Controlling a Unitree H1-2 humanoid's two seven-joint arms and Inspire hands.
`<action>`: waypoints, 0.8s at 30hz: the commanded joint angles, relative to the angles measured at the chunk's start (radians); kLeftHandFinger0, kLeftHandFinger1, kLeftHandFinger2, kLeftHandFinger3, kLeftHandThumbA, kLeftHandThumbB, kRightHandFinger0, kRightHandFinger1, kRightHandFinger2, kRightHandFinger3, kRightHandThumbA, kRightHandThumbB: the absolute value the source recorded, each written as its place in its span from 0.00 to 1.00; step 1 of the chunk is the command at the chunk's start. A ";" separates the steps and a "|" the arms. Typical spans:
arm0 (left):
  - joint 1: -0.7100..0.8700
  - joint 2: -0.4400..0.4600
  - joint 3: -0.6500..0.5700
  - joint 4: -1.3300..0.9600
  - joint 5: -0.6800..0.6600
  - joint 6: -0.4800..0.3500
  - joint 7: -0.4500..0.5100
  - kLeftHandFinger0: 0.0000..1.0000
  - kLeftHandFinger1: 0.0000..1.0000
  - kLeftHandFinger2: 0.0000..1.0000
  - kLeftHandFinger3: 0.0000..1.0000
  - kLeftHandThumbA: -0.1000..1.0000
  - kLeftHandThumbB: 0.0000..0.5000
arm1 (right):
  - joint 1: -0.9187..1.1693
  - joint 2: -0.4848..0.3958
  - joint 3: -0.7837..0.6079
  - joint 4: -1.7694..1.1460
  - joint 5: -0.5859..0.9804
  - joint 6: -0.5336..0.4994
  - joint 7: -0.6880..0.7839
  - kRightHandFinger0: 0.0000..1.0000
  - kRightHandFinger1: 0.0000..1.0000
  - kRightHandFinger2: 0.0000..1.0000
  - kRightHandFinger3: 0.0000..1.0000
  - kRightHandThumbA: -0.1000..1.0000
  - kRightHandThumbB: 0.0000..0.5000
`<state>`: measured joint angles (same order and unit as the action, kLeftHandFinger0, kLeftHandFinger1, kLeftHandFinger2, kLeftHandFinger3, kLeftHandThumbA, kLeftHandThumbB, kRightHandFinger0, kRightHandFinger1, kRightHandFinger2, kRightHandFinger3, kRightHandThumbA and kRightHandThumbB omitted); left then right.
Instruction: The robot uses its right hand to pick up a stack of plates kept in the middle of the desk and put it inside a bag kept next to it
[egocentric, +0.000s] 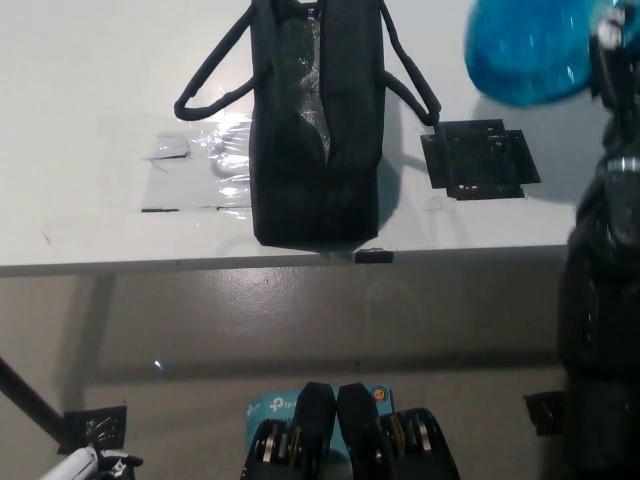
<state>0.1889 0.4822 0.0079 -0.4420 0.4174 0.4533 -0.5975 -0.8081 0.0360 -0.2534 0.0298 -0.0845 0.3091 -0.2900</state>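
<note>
Keep the black right robot hand (608, 40) clamped on the blue plastic-wrapped stack of plates (528, 50) above the surface's (90, 70) far right corner, then carry it left over the black fabric bag's (315, 130) open top before lowering.

White desk (90, 80), clear tape patch (200, 165) – glossy, black tape square (480, 160) – near edge

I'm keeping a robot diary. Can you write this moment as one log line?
right hand: holds blue plate stack aloft | black bag: open on desk | stack not in bag | left hand: resting low
</note>
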 joint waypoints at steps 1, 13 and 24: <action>0.013 0.024 0.008 -0.042 0.039 0.017 -0.017 0.74 0.74 0.82 0.93 0.24 0.00 | -0.310 0.062 -0.029 -0.180 0.275 0.112 0.062 0.00 0.00 0.00 0.00 0.00 0.46; 0.012 0.013 0.018 -0.042 0.048 0.017 -0.025 0.74 0.73 0.80 0.90 0.24 0.00 | -0.242 0.089 0.109 -0.145 0.219 0.097 0.128 0.00 0.00 0.05 0.00 0.00 0.39; -0.015 0.003 0.020 -0.043 0.062 0.017 -0.054 0.76 0.76 0.84 0.96 0.28 0.00 | -0.151 0.000 0.294 -0.020 0.050 -0.047 0.140 0.00 0.00 0.00 0.00 0.00 0.59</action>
<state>0.1825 0.4737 0.0192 -0.4503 0.4604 0.4556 -0.6345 -0.9287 0.0712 0.0014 -0.0136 0.0558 0.4033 -0.1715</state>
